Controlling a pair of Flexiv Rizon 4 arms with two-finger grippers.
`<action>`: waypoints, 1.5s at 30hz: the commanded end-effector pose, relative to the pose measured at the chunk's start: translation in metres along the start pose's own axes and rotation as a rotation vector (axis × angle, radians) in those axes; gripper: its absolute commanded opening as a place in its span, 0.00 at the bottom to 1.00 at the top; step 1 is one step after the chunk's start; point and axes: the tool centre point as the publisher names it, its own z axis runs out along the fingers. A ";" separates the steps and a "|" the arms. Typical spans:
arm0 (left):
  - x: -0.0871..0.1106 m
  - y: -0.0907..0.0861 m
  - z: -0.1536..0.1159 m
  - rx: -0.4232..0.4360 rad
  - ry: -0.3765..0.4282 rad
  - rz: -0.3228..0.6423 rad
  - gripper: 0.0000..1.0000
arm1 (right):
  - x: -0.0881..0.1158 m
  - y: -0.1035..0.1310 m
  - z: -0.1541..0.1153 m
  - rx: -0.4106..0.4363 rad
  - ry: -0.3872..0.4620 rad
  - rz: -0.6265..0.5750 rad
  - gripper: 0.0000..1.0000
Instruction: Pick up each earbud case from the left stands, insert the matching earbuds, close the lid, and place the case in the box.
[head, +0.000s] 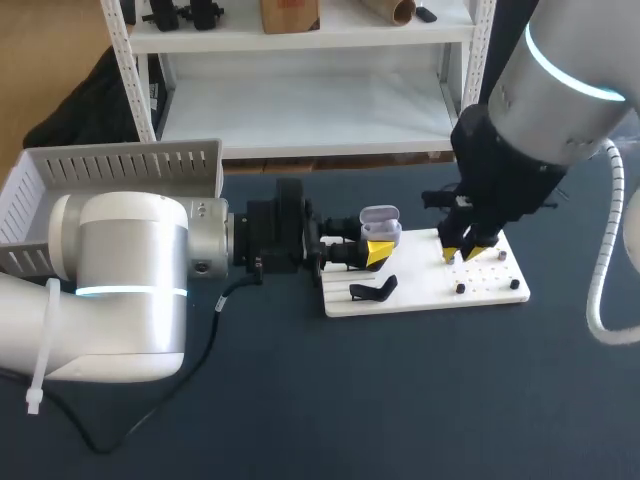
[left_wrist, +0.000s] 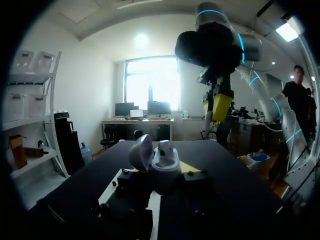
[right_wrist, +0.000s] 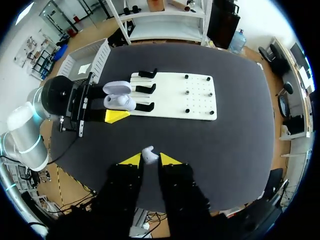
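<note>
The left end effector (head: 376, 250) grips the open case (head: 380, 222) at the board's (head: 430, 297) left edge; the right end effector (head: 464, 250) pinches an earbud (right_wrist: 148, 154) over its right side.

Dark blue-grey tabletop (head: 420, 400)

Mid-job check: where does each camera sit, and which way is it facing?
Head view: above and behind, looking down on the table; left arm and right arm both show.
Left wrist view: low, looking level along the left fingers, shut on the open case, toward the right fingers hanging ahead.
Right wrist view: high, looking down; the right fingers pinch an earbud.
Shared: all three show the case; head and right wrist show the white board.
</note>
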 end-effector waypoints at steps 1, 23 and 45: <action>0.001 0.000 0.000 -0.003 -0.005 0.002 0.00 | 0.001 0.010 -0.001 -0.009 -0.018 -0.022 0.00; 0.001 0.000 0.000 -0.003 -0.005 0.002 0.00 | -0.043 0.049 0.007 -0.030 -0.010 -0.192 0.00; 0.001 0.000 0.000 -0.003 -0.005 0.002 0.00 | -0.054 0.074 0.019 0.002 -0.017 -0.302 0.00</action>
